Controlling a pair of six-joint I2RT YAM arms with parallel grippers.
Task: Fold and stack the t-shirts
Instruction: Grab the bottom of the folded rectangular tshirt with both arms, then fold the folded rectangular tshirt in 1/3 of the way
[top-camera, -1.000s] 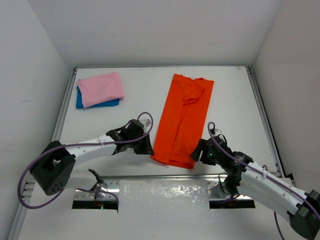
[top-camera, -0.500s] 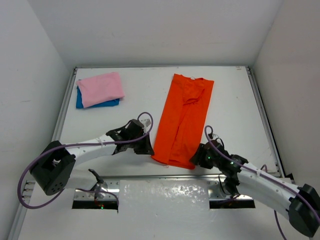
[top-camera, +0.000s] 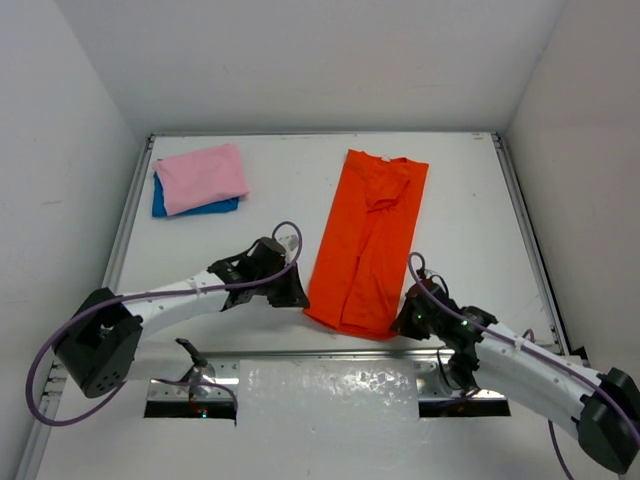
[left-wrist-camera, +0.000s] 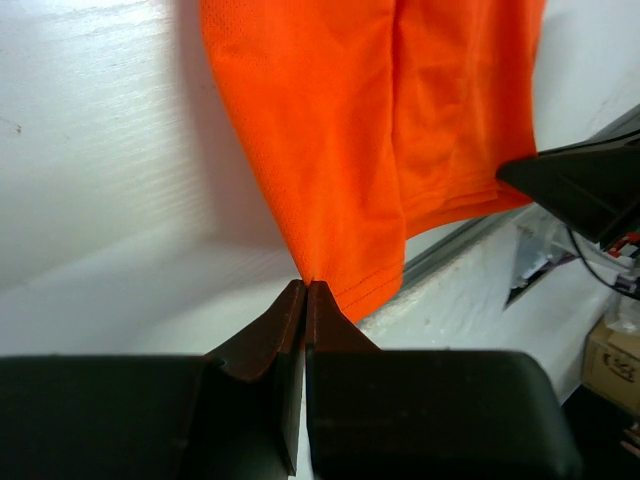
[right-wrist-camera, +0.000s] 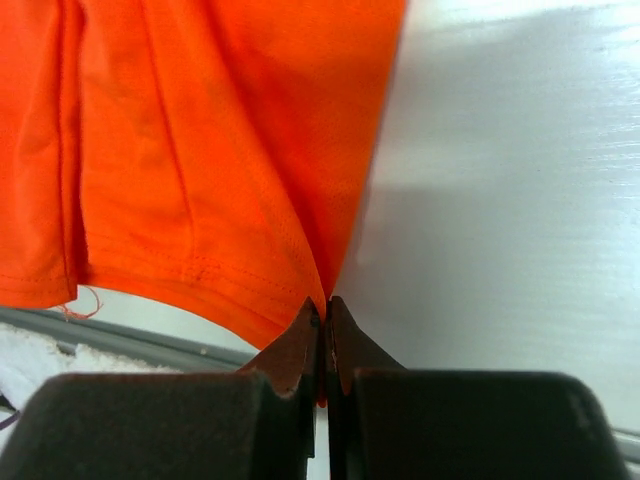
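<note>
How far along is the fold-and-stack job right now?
Done: the pink shirt lies folded on the blue shirt at the far left. In hand: the orange shirt, folded lengthwise, with the left claw and right claw each shut on a near hem corner. Left: fold it across and add it to the pile.

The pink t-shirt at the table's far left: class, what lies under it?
A blue t-shirt lies under the pink t-shirt; only its left and near edges stick out. The rest is covered, so its fold cannot be judged.
</note>
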